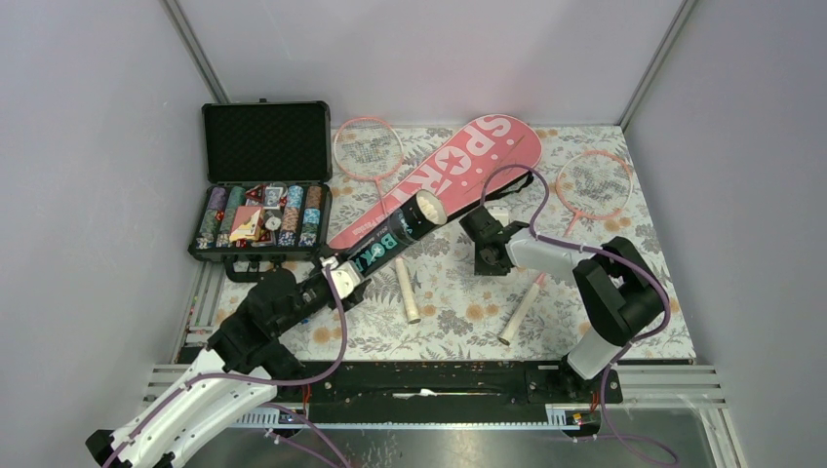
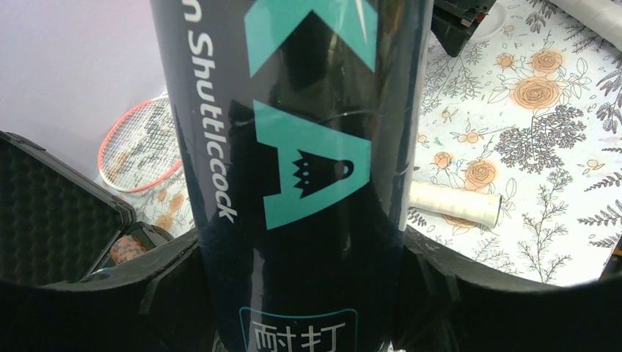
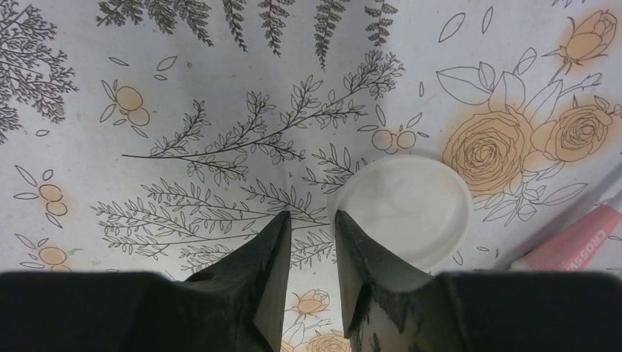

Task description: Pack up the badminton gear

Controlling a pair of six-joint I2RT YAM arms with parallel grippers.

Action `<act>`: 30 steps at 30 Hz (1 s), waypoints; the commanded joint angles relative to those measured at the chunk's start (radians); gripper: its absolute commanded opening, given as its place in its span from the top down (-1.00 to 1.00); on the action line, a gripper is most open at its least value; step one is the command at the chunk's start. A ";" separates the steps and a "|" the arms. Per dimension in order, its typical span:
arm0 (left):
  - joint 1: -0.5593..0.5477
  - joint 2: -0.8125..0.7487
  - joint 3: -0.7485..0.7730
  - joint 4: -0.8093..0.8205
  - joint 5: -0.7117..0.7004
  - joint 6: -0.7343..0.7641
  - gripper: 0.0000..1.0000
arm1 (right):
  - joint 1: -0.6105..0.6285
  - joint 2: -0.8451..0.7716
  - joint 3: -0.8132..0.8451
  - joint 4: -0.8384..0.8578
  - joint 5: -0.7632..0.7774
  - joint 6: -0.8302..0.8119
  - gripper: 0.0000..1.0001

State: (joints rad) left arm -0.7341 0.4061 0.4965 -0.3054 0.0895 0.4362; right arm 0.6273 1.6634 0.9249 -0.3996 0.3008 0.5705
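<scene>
1. Gripping the black tube (image 1: 390,239) near its lower end, the left tool (image 1: 341,281) has both fingers pressed against the tube's sides. In the left wrist view the teal lettering fills the space between them.
2. The tube slants from the left tool toward the far right, and its open mouth lies over the near edge of the pink bag (image 1: 444,171). The tube is clear of the bench (image 1: 458,312).
3. The bag lies diagonally across the far half of the bench with its "SPORT" lettering facing up.
4. One racket (image 1: 369,148) has its head at the far side, between the bag and the poker chip case (image 1: 263,185). Its white handle shows on the near side of the tube.
5. The second racket (image 1: 595,183) lies at the far right, with its handle angled toward the near edge and passing under the right arm.
6. The right tool (image 3: 312,220) points down at the bench, its fingers a narrow gap apart with nothing between them. A white round disc (image 3: 407,209) lies just beside its right finger.
7. The chip case stands open at the far left.
</scene>
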 commanded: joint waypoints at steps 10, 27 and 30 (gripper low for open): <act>-0.001 0.007 0.005 0.086 -0.006 0.001 0.20 | -0.004 -0.063 -0.081 0.075 -0.089 -0.066 1.00; -0.002 0.058 0.006 0.073 0.085 0.019 0.23 | -0.003 -0.757 -0.095 0.010 -0.363 -0.172 1.00; -0.001 0.068 -0.005 0.077 0.131 0.041 0.24 | -0.003 -0.831 -0.071 -0.005 -0.400 -0.193 1.00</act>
State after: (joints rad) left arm -0.7341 0.4690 0.4965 -0.3058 0.1387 0.4473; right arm 0.6254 0.9058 0.8181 -0.3763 -0.0109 0.4263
